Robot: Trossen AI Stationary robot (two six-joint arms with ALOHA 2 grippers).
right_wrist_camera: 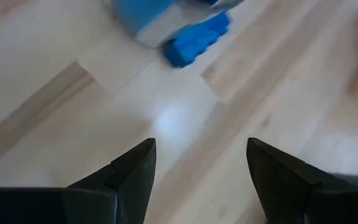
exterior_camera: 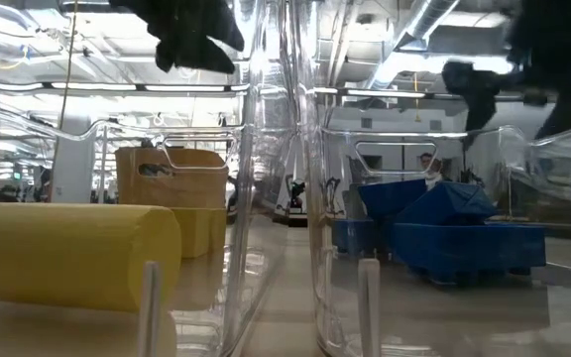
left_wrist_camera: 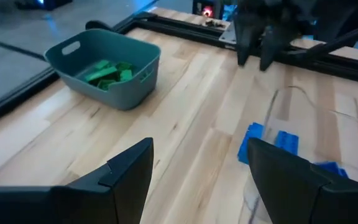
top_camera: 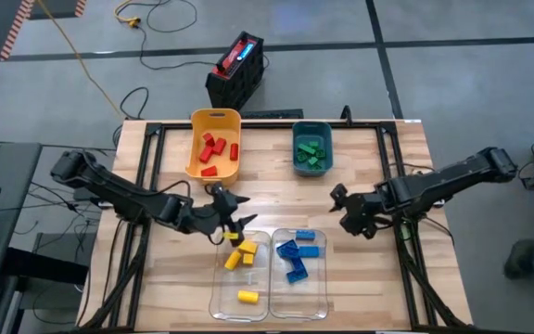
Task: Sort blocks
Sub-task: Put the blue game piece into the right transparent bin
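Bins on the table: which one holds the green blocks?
The teal bin at the table's far side, right of the yellow bin with red blocks; the clear bins hold yellow and blue.

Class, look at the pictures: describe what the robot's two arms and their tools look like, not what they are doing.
Both arms are dark, nearly black, built of jointed segments. The left tool and right tool each end in two dark, wedge-shaped fingers with angular, tapering tips. No markings can be made out on them, except a small yellow one on the left tool.

two bins (top_camera: 213,144) at table's (top_camera: 360,288) far edge, two trays (top_camera: 269,292) side by side nearer, blocks (top_camera: 297,260) inside each
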